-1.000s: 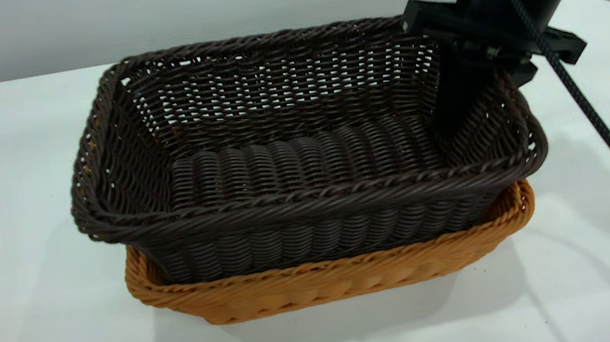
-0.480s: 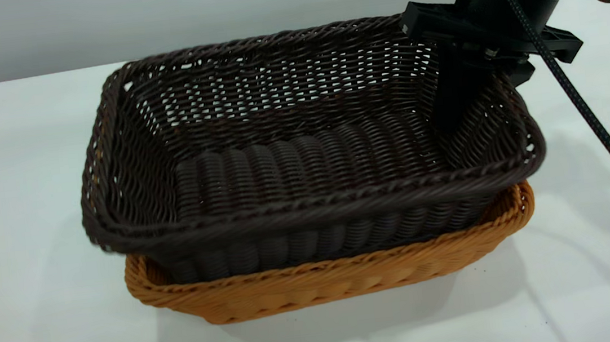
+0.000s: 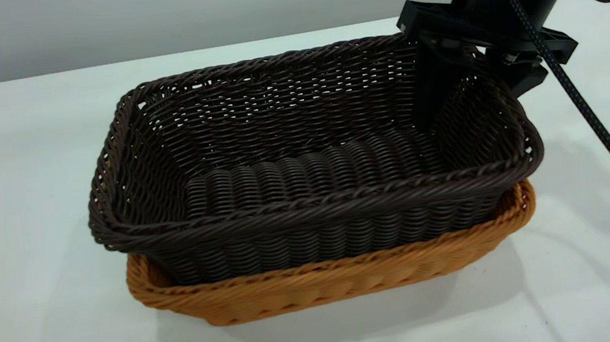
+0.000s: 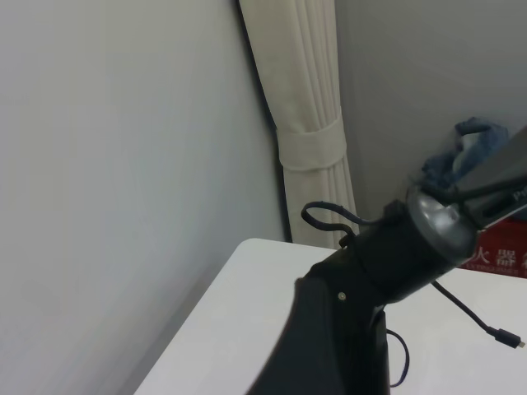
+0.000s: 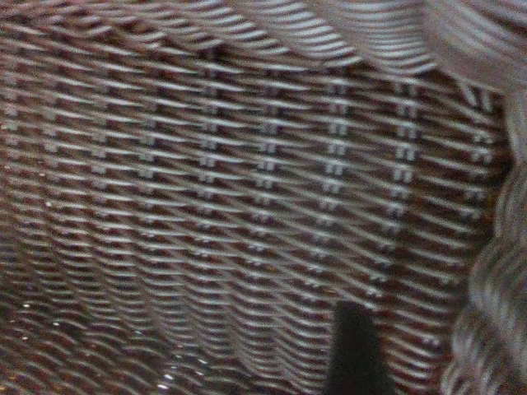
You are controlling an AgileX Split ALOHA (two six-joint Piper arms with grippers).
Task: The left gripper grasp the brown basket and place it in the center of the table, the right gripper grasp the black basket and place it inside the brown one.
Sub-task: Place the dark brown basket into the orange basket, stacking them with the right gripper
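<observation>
Meanwhile, the black basket (image 3: 309, 153) is sitting inside the brown basket (image 3: 328, 282) on the table (image 3: 15, 167), its rim riding above the brown rim. The right gripper (image 3: 471, 82) is straddling the black basket's far right wall, one finger inside, one outside; whether they are clamping it, I cannot tell. Only the right wrist view is showing the weave (image 5: 247, 189) up close; the left wrist view is facing a curtain (image 4: 309, 123) and wall.

woven wicker black basket (image 3: 303, 154), glossy table (image 3: 27, 166)
</observation>
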